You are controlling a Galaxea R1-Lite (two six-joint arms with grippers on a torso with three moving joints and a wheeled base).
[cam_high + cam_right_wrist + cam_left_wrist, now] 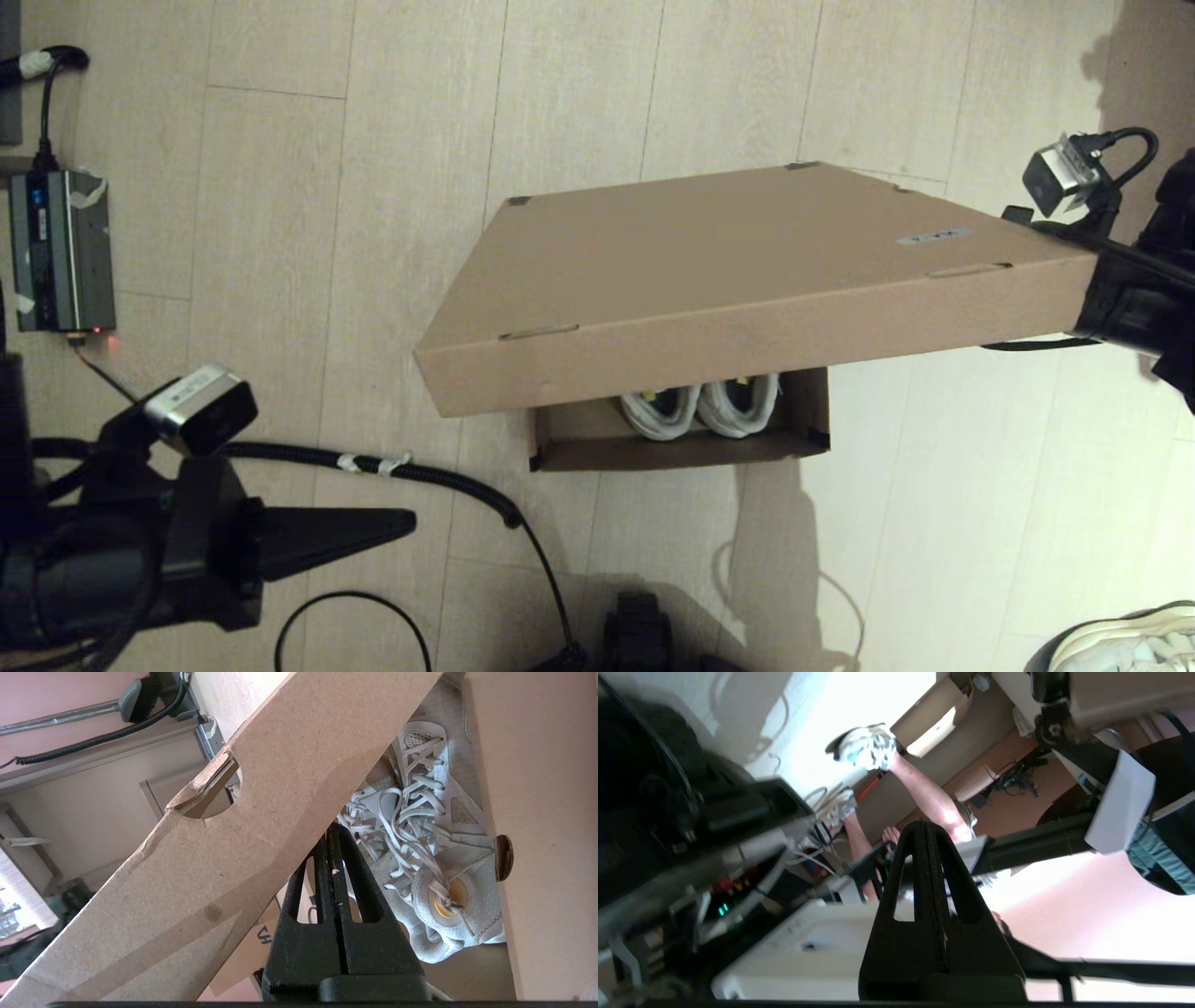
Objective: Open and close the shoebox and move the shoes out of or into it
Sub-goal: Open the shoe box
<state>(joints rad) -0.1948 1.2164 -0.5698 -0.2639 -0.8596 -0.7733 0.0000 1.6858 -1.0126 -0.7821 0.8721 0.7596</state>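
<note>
The shoebox stands on the floor with its brown lid (728, 271) raised and tilted over the base (672, 453). Below the lid's front edge the heels of the two white and pale grey shoes (700, 406) show inside the box. My right arm (1130, 299) reaches in from the right; its fingers are hidden under the lid in the head view. In the right wrist view my right gripper (332, 830) is shut, its tip against the underside of the lid's flap (243, 812), with the laced shoes (434, 858) beyond. My left gripper (406, 525) is moving, shut, at the lower left, clear of the box.
A grey power unit (61, 247) lies on the floor at the far left, and a black cable (420, 471) runs past the left arm. A lone white sneaker (1130, 639) sits at the bottom right corner. A black part (639, 635) stands at the bottom centre.
</note>
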